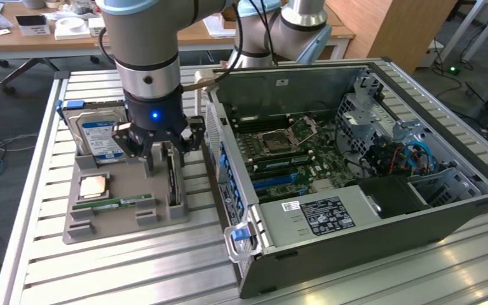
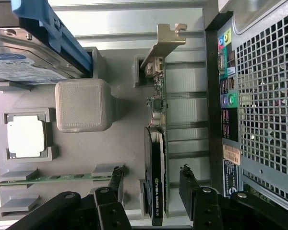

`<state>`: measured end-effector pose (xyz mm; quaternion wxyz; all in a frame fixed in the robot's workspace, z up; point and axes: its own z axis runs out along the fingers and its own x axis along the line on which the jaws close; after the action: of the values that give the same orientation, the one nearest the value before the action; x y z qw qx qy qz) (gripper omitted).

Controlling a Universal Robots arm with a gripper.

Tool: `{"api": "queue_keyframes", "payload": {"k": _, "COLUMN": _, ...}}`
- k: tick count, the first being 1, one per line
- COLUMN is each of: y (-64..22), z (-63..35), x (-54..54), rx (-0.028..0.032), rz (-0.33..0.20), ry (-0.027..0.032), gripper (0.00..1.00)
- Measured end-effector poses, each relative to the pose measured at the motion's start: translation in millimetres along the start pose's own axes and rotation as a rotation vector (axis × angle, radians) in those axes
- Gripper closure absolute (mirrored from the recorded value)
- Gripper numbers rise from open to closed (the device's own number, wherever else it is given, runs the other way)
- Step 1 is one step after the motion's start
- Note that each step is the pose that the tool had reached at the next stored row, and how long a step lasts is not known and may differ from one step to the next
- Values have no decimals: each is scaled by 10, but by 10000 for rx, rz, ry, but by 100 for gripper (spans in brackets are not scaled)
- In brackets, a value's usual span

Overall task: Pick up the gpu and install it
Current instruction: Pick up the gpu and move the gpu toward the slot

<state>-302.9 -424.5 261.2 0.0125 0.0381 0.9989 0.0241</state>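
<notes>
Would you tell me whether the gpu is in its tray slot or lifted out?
In its slot: the gpu stands on edge in the grey tray, the open gripper straddling it.

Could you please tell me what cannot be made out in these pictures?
- Exterior view: the gripper hides part of the gpu.
- Wrist view: the edge cuts off the hard drive; its label is too small.
- Exterior view: slots inside the computer case are too small.
</notes>
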Motion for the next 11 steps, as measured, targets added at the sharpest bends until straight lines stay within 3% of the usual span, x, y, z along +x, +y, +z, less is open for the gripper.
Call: {"api": "queue_keyframes", "payload": {"k": 11, "y": 3, "z": 33, "x": -44, "rx": 4, "rz": 1, "ry": -3, "gripper": 41}}
